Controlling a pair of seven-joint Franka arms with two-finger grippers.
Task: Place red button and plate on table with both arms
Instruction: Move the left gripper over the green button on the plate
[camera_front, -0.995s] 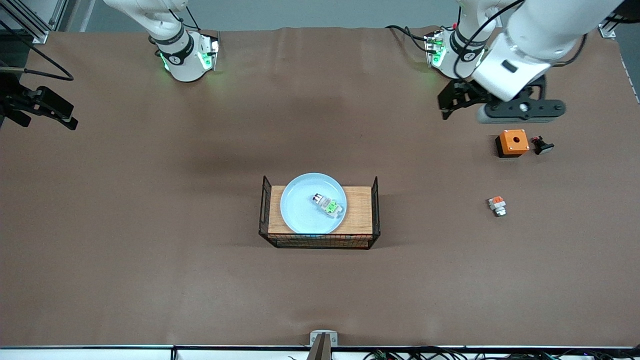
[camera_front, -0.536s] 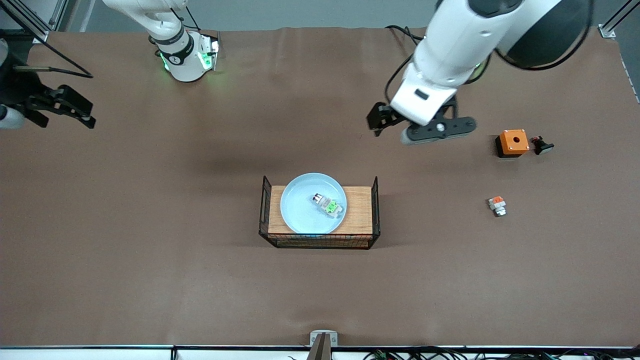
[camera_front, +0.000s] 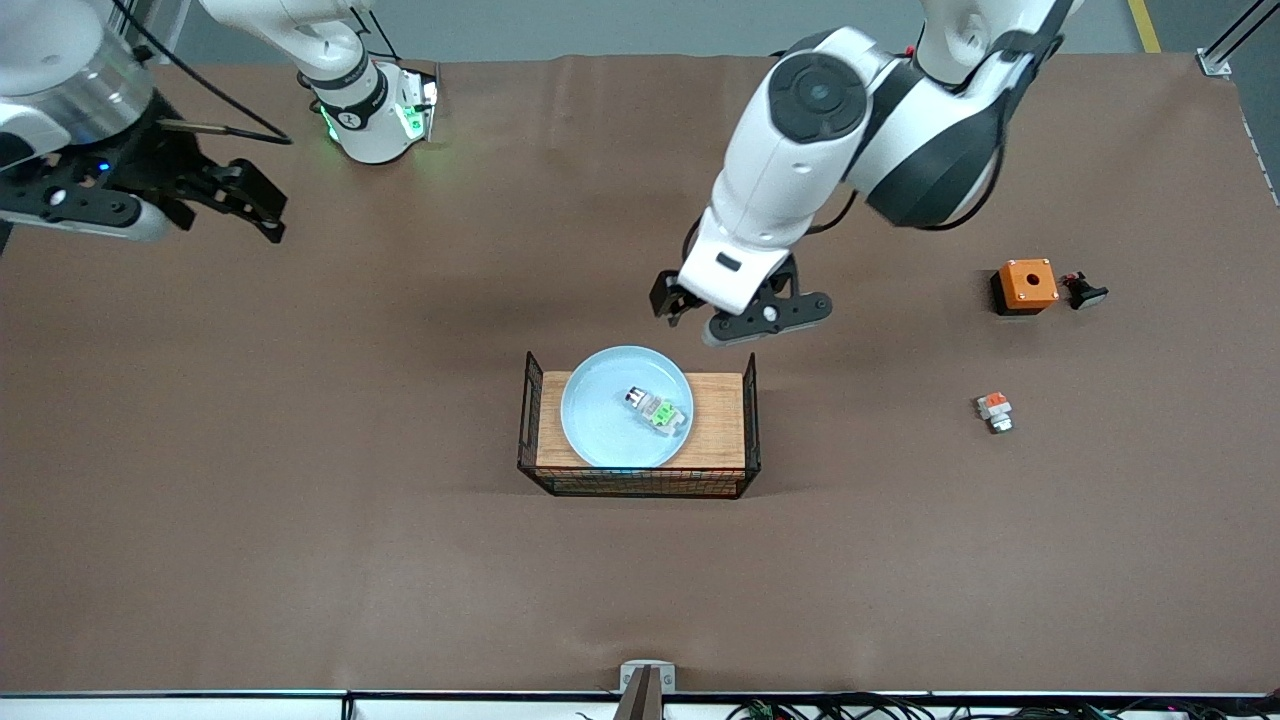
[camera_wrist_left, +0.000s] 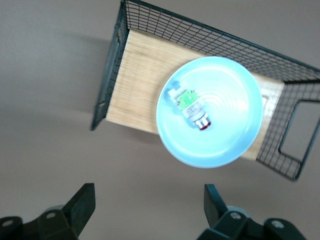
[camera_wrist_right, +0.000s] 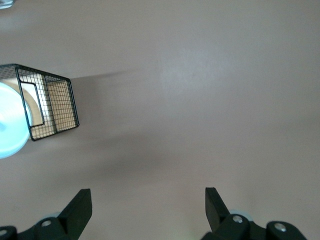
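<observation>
Front view: the plate lies in the wire tray at mid-table, and the red button, green-topped, rests on the plate toward its 3 o'clock rim. The left gripper hangs over the bare table just off the tray's 1 o'clock corner. The right gripper is up over the right arm's end of the table, at about 10 o'clock from the tray, well apart from it. An orange box with a small black part beside it, and an orange-topped block, lie toward the left arm's end.

Left wrist view: the fingers are spread wide with nothing between them; the plate, the button and the tray lie ahead.

Right wrist view: the fingers are parted and empty over bare table; the tray and the plate's edge show at one side
</observation>
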